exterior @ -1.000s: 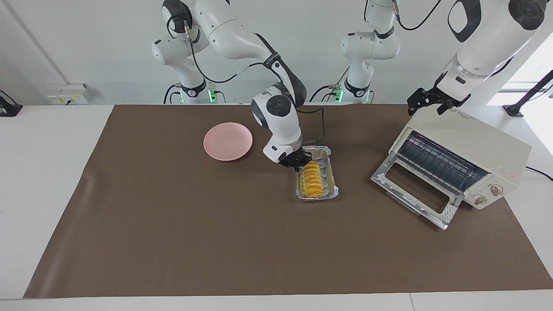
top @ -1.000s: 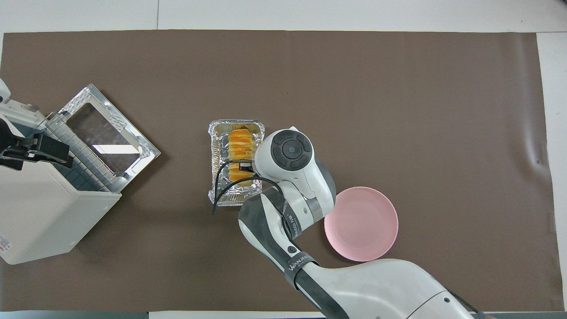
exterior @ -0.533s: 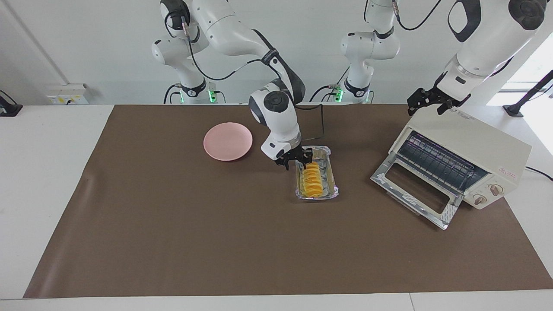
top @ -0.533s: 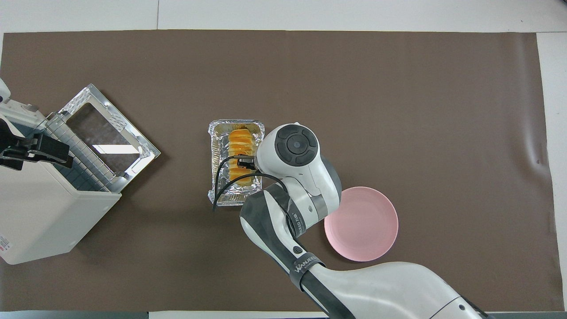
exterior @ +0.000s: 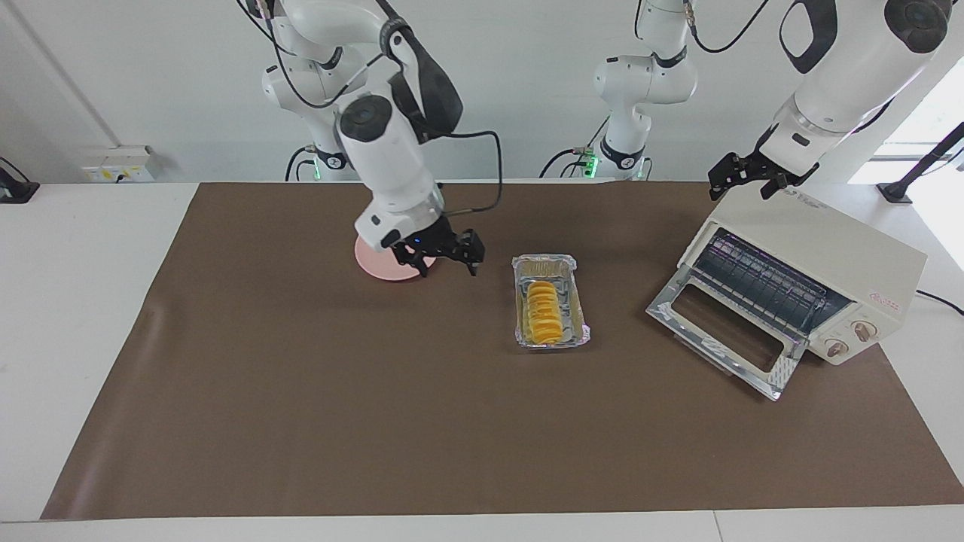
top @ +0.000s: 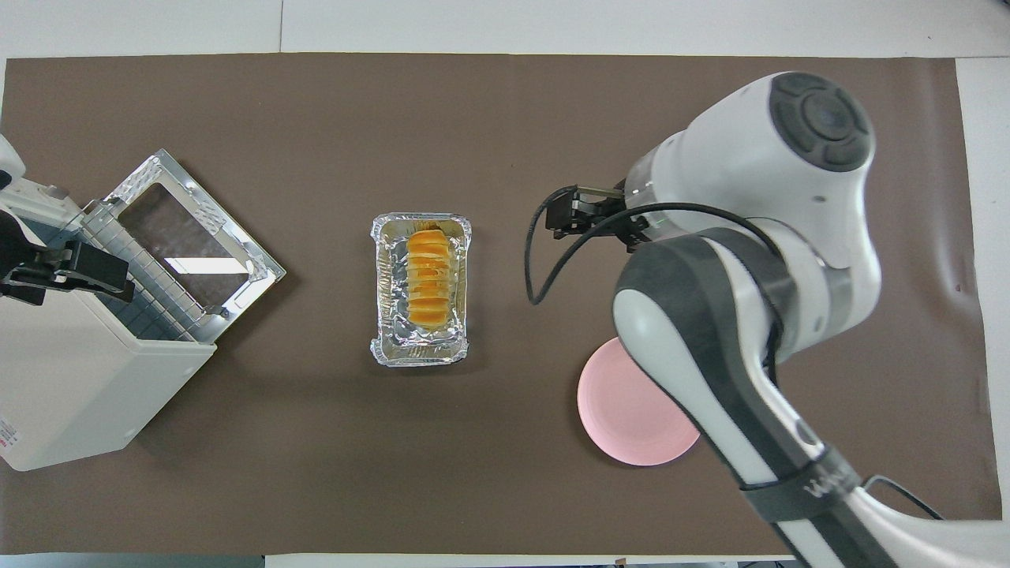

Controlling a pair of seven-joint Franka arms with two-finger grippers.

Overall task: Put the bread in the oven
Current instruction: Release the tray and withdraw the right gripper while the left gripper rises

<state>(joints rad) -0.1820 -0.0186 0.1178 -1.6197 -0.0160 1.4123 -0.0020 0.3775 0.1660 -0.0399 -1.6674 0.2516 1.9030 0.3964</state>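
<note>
The bread (exterior: 544, 310), a ridged golden loaf, lies in a silver foil tray (exterior: 580, 331) in the middle of the mat; it also shows in the overhead view (top: 430, 276). My right gripper (exterior: 446, 263) is open and empty, raised over the mat between the tray and the pink plate, and shows in the overhead view (top: 556, 223). The cream oven (exterior: 843, 256) stands at the left arm's end with its glass door (exterior: 723, 331) dropped open and its wire rack showing. My left gripper (exterior: 742, 184) waits open over the oven's top edge.
A round pink plate (exterior: 380, 265) lies toward the right arm's end, partly covered by the right arm in the overhead view (top: 623, 430). A brown mat (exterior: 376, 421) covers the table.
My right gripper has left the bread's end in the tray, risen and swung toward the pink plate. The bread stays in the tray. The left arm has not moved.
</note>
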